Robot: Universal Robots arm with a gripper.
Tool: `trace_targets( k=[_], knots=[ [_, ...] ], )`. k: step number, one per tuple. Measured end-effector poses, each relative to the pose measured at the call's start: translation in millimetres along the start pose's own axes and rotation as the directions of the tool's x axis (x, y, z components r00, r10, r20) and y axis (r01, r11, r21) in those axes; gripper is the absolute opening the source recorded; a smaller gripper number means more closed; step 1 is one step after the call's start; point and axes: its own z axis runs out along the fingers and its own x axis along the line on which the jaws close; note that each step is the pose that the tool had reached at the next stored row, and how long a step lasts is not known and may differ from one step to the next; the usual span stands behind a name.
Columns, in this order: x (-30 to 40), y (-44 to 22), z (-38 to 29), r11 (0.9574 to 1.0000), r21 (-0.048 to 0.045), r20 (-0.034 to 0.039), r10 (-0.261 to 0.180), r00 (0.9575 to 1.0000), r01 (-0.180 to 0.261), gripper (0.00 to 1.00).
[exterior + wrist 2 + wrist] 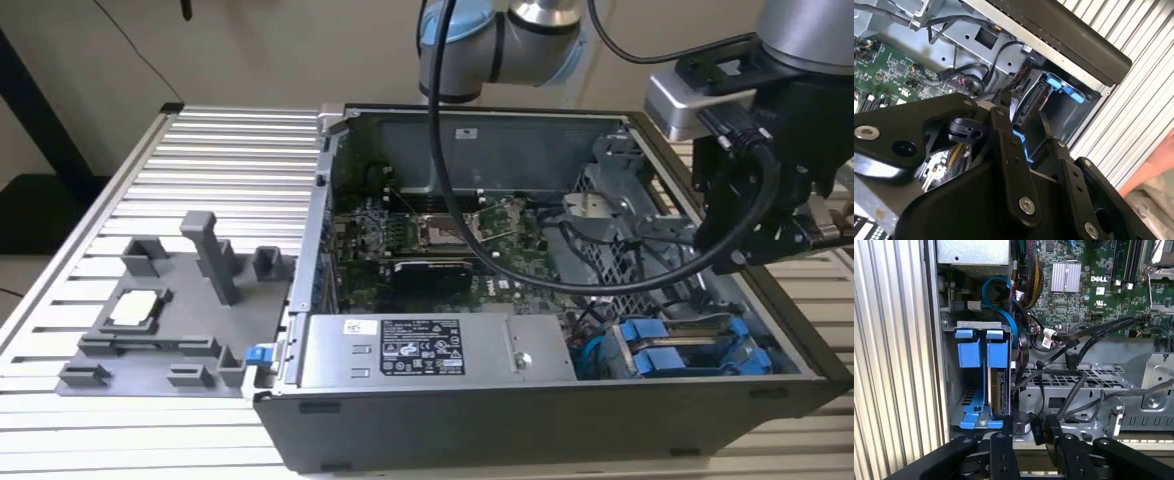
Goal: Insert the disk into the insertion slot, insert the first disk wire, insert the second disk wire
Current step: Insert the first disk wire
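The disk stands on edge in its blue carrier inside the insertion slot, the grey bay at the case's front corner, on the exterior view's right. My gripper hovers just above that bay. Between its black fingers sits a black wire plug, whose cable runs back over the perforated cage. In the second wrist view the gripper is over the blue carrier. In the exterior view the gripper hangs above the case's right side.
The grey power supply box lies at the case front, beside the green motherboard. Loose black cables cross the perforated cage. A grey fixture sits on the slatted table. A person's hand is near the case.
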Motion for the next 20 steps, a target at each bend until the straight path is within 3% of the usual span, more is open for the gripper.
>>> trace_targets(
  k=[2, 3, 5, 8, 10, 12, 15, 18, 20],
  knots=[
    [0.0, 0.0, 0.1, 1.0000, 0.0000, -0.0010, 0.000, 1.0000, 0.000, 0.28],
    [0.0, 0.1, 0.1, 1.0000, 0.0000, -0.0013, 0.000, 1.0000, 0.000, 0.28],
    [0.0, 0.1, 0.1, 1.0000, 0.0000, -0.0014, 0.000, 1.0000, 0.000, 0.19],
    [0.0, 0.1, 0.1, 1.0000, 0.0000, -0.0020, 0.000, 1.0000, 0.000, 0.19],
    [-0.1, -0.3, 0.3, 1.0000, -0.0065, -0.0073, -0.001, 1.0000, 0.001, 0.19],
    [0.0, -1.4, 0.6, 0.9997, -0.0248, -0.0166, -0.003, 0.9999, 0.003, 0.19],
    [0.1, -5.0, 1.3, 0.9979, -0.0644, -0.0272, -0.006, 0.9996, 0.004, 0.19],
    [0.2, -9.8, 2.6, 0.9948, -0.1014, -0.0290, -0.006, 0.9996, 0.003, 0.19],
    [0.3, -12.8, 4.2, 0.9939, -0.1105, -0.0287, -0.006, 0.9996, 0.003, 0.19]
  ],
)
